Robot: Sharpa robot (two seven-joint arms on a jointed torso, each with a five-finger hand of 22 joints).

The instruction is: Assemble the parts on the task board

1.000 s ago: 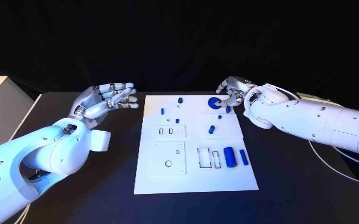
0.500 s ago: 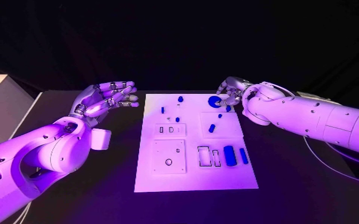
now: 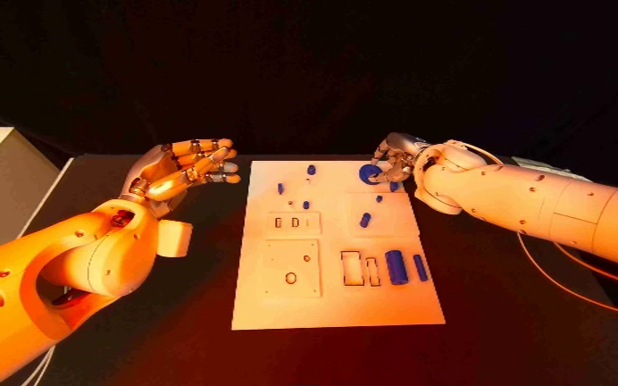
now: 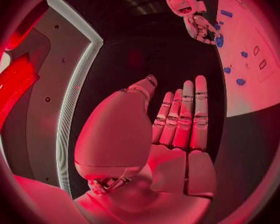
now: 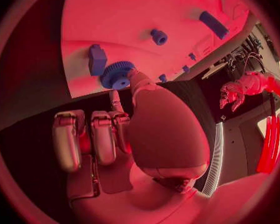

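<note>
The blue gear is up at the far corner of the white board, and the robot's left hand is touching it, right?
Not quite: the right hand touches the blue gear, as the head view shows. The gear does sit at the far corner of the white board. The left hand is beside the board, holding nothing.

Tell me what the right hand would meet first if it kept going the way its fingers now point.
Probably the blue gear: in the right wrist view the right hand has a fingertip at the gear's rim, near the task board far corner. Whether they already touch is unclear. A blue block lies just beyond.
</note>
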